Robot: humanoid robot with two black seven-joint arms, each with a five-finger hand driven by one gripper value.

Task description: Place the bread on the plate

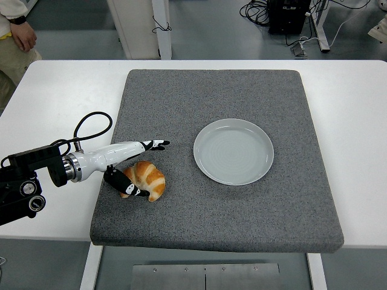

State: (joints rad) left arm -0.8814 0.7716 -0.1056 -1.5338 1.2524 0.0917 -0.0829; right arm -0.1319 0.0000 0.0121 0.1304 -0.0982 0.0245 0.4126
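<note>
A golden croissant (147,179) lies on the grey mat (217,96) near its left front part. My left hand (142,166) comes in from the left edge and brackets the croissant: the fingers (154,144) stretch straight out above it and the thumb (124,185) lies along its near left side. The hand is spread and does not close on the bread. An empty round grey plate (233,151) sits on the mat to the right of the croissant, a hand's width away. My right arm is out of view.
The mat covers the middle of the white table (54,103). A black cable (91,124) loops over my left forearm. A person's hand and sleeve (18,30) show at the top left corner, behind the table.
</note>
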